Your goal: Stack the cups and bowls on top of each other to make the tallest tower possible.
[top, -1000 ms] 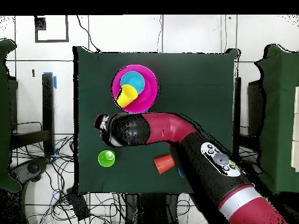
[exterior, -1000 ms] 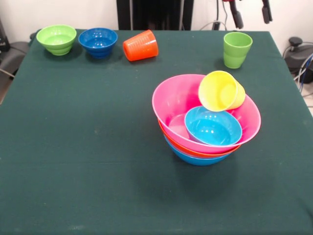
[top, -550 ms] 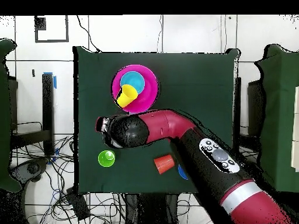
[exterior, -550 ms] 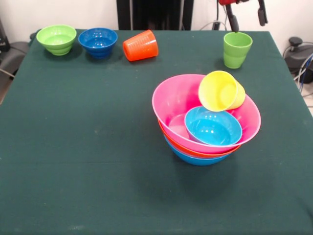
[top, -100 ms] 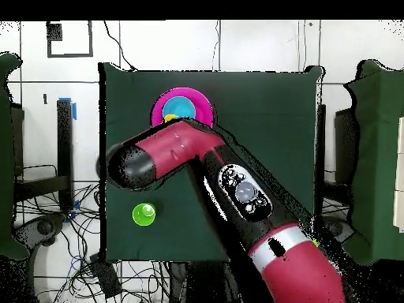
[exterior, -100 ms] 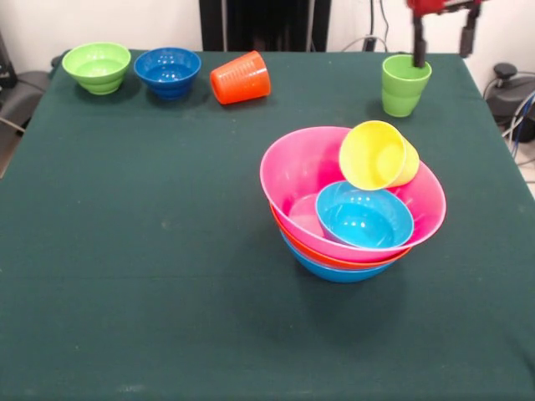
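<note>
The tower is a wide pink bowl (exterior, -100 ms: 292, 171) nested in an orange bowl (exterior, -100 ms: 333, 258) and a blue bowl (exterior, -100 ms: 334, 272). A small cyan bowl (exterior, -100 ms: 364, 217) sits inside it. A yellow cup (exterior, -100 ms: 378, 155) lies tilted on the pink rim. A light green cup (exterior, -100 ms: 405, 83) stands upright at the back right. My gripper (exterior, -100 ms: 442, 40) hangs open well above the table, with one finger (exterior, -100 ms: 418, 46) overlapping the cup in the front view. An orange ribbed cup (exterior, -100 ms: 240, 78) lies on its side at the back. In the overhead view my arm (top, -100 ms: 181, 150) covers part of the tower (top, -100 ms: 201, 106).
A small light green bowl (exterior, -100 ms: 97, 66) and a small dark blue bowl (exterior, -100 ms: 168, 70) stand side by side at the back left of the green-covered table (exterior, -100 ms: 125, 251). The green cup (top, -100 ms: 144, 214) shows near the table edge in the overhead view. Cables lie on the floor around the table.
The gripper has shifted slightly right in the front view, where one finger overlaps the green cup. In the overhead view the arm has swung over the orange cup and part of the tower.
</note>
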Robot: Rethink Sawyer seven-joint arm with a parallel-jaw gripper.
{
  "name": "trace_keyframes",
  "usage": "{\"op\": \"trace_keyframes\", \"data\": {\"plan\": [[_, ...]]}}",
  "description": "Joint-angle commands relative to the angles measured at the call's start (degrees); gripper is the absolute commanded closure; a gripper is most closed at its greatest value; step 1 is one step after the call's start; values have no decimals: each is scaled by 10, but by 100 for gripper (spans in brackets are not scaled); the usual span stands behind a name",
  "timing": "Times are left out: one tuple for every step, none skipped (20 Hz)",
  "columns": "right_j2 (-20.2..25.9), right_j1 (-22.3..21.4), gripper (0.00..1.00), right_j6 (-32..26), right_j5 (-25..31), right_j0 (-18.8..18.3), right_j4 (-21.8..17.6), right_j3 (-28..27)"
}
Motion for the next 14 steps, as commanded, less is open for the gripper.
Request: {"op": "trace_keyframes", "data": {"plan": [[-24, 15, 0, -159, 99, 49, -91, -107], [-25, 18, 0, -153, 100, 51, -89, -108], [-26, 21, 0, -148, 101, 52, -86, -108], [-26, 23, 0, -142, 102, 54, -84, -109], [-27, 26, 0, -137, 103, 56, -82, -110], [-23, 39, 0, -108, 83, 47, -54, -95], [-12, 50, 0, -106, 73, 35, -32, -89], [-2, 60, 0, -105, 62, 23, -10, -82], [9, 71, 0, -103, 52, 12, 11, -75], [23, 87, 0, -105, 28, -7, 30, -58], [27, 90, 0, -110, 22, -15, 32, -52], [30, 92, 0, -115, 17, -20, 31, -47], [33, 93, 0, -118, 11, -25, 31, -41], [35, 94, 0, -119, 6, -30, 32, -36]]}}
